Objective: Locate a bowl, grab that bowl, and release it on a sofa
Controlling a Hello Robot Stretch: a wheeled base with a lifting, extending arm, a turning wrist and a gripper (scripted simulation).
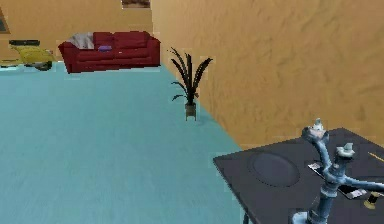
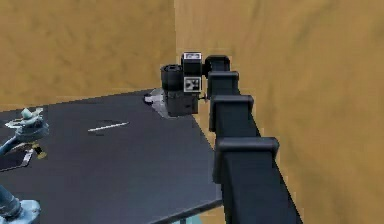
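Arm bar (image 2: 245,150) nearest, rising from the bottom right of the arm side view and stretched far out toward top centre, likely because the reach target sits out there. Orange wall (image 1: 290,60) takes the upper right of the forward view. Teal floor (image 1: 90,140) runs from lower left up to the far end. Dark table (image 2: 110,165) stands beside the wall, lower right in the forward view. Red sofa (image 1: 110,50), the drop-off, stands upper left, well apart from the table, so a drive across the floor looks needed after the grab. Potted plant (image 1: 189,80) by the wall, between table and sofa. Blue-grey metal stand (image 1: 330,170) upright on the table. Dark round outline (image 1: 275,168) just left of it, plate or shallow bowl, can't tell. Gripper (image 2: 165,92) at the table's far corner, top centre of the arm side view. Small pale blob (image 2: 153,98) lies on the table right at its far end, possibly the bowl, too small to confirm. Finger spread not readable; can't tell whether it holds anything. Thin pale sliver (image 2: 107,127) lies mid-table, apart from the gripper.
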